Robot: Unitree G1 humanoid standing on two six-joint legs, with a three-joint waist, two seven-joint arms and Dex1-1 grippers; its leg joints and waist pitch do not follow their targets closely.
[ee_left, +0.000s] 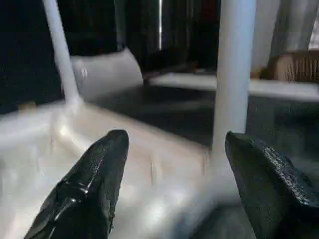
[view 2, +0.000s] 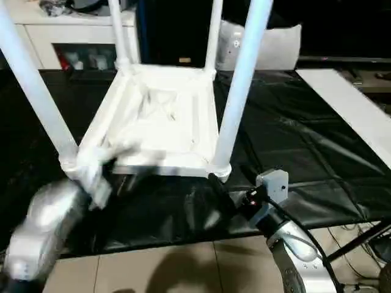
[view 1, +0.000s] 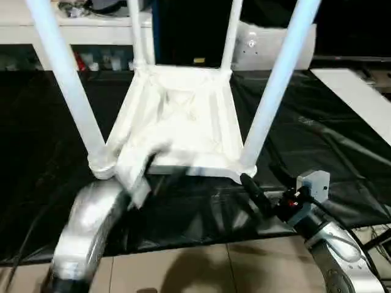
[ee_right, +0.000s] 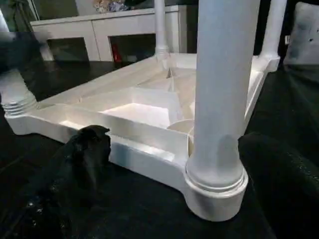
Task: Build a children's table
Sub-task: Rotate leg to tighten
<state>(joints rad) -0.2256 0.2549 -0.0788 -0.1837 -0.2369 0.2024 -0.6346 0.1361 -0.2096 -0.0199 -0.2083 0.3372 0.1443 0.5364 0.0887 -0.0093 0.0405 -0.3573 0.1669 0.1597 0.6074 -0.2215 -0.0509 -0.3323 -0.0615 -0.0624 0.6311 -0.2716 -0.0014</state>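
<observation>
The children's table lies upside down on a black cloth, its ribbed white tabletop (view 1: 183, 122) facing up. All of its legs stand in the corner sockets: near left (view 1: 67, 91), near right (view 1: 275, 85), and two at the back (view 1: 137, 36) (view 1: 231, 33). My left gripper (view 1: 143, 174) is blurred at the tabletop's near rim, beside the near-left socket. In the left wrist view its fingers (ee_left: 89, 189) stand apart, holding nothing. My right gripper (view 1: 249, 186) is open just in front of the near-right corner. That corner's socket (ee_right: 215, 184) sits between its spread fingers (ee_right: 84, 159), untouched.
The black cloth (view 1: 317, 152) covers the work surface and ends near me at a tan floor (view 1: 201, 268). A white cabinet (view 1: 91, 30) runs along the back left. A flat white board (view 1: 360, 97) lies at the right. A grey cushion-like thing (view 1: 269, 43) sits behind the table.
</observation>
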